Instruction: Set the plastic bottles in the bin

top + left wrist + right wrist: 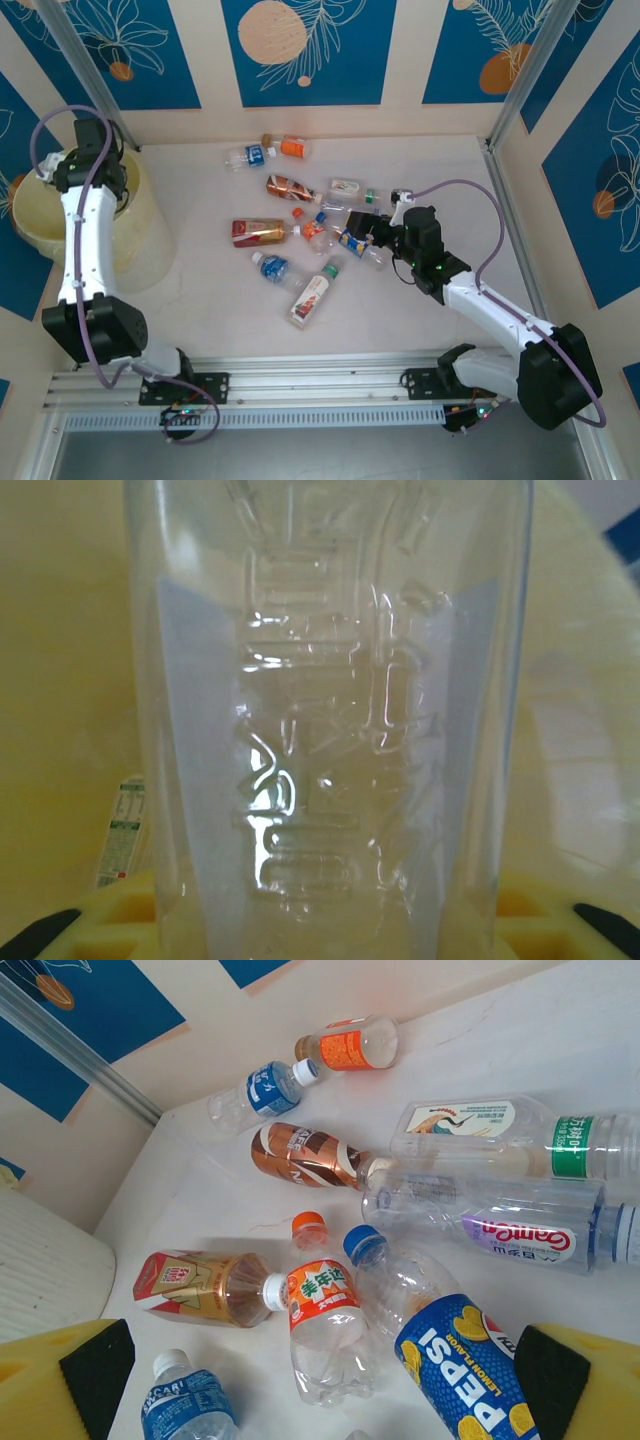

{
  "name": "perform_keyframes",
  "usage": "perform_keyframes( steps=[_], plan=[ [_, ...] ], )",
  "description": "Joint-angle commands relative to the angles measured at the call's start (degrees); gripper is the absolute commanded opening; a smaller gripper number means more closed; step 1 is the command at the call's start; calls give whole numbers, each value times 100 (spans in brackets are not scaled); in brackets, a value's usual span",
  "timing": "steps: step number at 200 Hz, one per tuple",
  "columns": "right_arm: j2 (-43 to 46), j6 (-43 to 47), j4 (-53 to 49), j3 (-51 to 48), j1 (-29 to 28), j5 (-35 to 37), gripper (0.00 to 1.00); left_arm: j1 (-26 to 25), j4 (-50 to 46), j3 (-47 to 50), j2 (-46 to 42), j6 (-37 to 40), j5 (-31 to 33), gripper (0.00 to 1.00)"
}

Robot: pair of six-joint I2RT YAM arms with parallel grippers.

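Left pincer (330,925) clamped on clear bottle (330,730) over bin (145,235): release due. Right pincer (325,1365) wide open above the bottles (465,1370): lower and close next.

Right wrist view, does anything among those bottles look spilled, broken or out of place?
Nothing stands out. The plastic bottles lie on their sides in a loose scatter on the table, several touching or overlapping, with no liquid visible on the surface.

Overhead view down on table (455,165); right wrist close on same bottles (352,243) (470,1370).
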State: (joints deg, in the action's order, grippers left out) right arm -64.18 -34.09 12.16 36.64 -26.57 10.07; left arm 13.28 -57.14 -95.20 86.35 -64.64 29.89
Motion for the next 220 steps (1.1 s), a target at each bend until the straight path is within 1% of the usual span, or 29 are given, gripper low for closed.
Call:
perform_keyframes(
  steps=[1, 8, 15, 21, 28, 33, 51, 71, 77, 89, 94, 119, 158, 181, 201, 220],
  plan=[
    [17, -31, -21, 40, -23, -9, 100, 172, -55, 317, 95, -562, -371, 0],
    [-9, -37, -21, 57, -33, -21, 100, 199, -26, 360, 154, -582, -445, 0],
    [-24, -42, -28, 70, -37, -36, 100, 213, -19, 370, 218, -584, -488, 3],
    [-54, -45, -25, 88, -36, -55, 99, 218, -38, 362, 285, -585, -509, 6],
    [-80, -50, -31, 108, -33, -72, 99, 220, -57, 345, 355, -593, -519, 12],
    [-88, -54, -38, 113, -46, -81, 99, 221, -67, 336, 400, -593, -519, 19],
    [-159, -81, -30, 149, -55, -112, 100, 229, -96, 255, 532, -558, -524, 52],
    [-189, -81, -40, 174, -59, -145, 100, 231, -280, -50, 676, -440, -427, 80],
    [-193, -81, -46, 179, -68, -145, 100, 229, -370, -159, 720, -419, -383, 86],
    [-208, -82, -47, 171, -79, -137, 100, 234, -499, -354, 777, -312, -341, 94],
    [-210, -81, -41, 184, -78, -129, 100, 228, -531, -420, 782, -263, -338, 99],
    [-226, -74, -12, 189, -99, -119, 100, 211, -502, -559, 664, 10, -378, 100],
    [-282, -33, 5, 228, -112, -119, 100, 133, -184, -565, 366, 489, -396, 100],
    [-295, -29, 20, 243, -112, -136, 100, 65, -173, -596, 243, 644, -531, 100],
    [-297, -19, 7, 255, -120, -145, 100, -143, -58, -599, 48, 836, -547, 100],
    [-297, -24, -20, 248, -124, -104, 100, -476, 149, -597, -192, 1063, -252, 100]
  ],
)
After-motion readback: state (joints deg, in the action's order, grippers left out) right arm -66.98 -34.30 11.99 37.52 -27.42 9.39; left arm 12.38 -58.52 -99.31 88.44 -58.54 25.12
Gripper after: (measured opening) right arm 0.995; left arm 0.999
